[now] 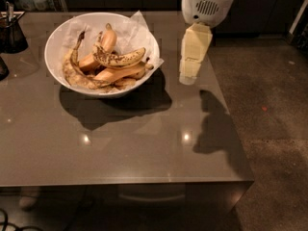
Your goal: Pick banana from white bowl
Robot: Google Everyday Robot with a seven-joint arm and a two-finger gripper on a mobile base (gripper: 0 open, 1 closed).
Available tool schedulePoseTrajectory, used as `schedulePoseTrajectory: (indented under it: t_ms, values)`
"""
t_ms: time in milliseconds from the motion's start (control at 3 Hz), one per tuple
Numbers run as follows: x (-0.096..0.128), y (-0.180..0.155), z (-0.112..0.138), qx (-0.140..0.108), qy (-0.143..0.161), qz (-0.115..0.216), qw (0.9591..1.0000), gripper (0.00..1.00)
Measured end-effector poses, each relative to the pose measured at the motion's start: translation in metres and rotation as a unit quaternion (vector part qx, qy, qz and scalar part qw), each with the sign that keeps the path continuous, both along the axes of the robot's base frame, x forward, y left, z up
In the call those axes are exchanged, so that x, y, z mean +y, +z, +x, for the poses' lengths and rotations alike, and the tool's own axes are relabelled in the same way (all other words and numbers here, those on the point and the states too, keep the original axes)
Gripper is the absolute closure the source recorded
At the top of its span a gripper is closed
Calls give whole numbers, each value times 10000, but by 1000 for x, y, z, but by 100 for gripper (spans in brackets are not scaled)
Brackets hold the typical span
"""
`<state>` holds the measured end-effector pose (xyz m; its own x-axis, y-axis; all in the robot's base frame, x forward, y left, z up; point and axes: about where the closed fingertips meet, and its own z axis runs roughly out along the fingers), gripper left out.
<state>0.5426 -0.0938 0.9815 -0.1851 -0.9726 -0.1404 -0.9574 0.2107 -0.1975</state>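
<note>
The white bowl [54, 69] stands on the far left part of the table, lined with crumpled white paper [138, 29]. Several bananas lie in it. The speckled banana [119, 58] lies on top, curved, its dark stem end pointing left. Plainer yellow-orange bananas [115, 73] lie under and behind it. My gripper [187, 78] hangs from the white arm [208, 4] and points down over the table. It is just right of the bowl's rim, apart from it, and holds nothing that I can see.
A small dark container [11, 32] stands at the table's far left corner, with another dark object [2, 69] at the left edge. The grey table [144, 148] ends at the right, with speckled floor [274, 129] beyond.
</note>
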Motion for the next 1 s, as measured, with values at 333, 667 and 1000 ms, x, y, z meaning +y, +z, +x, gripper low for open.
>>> schedulePoseTrajectory:
  t_ms: [333,667,1000]
  values:
    - [6,2,7,-139,14,87,9999,0]
    - [26,2,20,-246,144,160,9995,0]
    - [56,2,37,-210,385,85,9990,0]
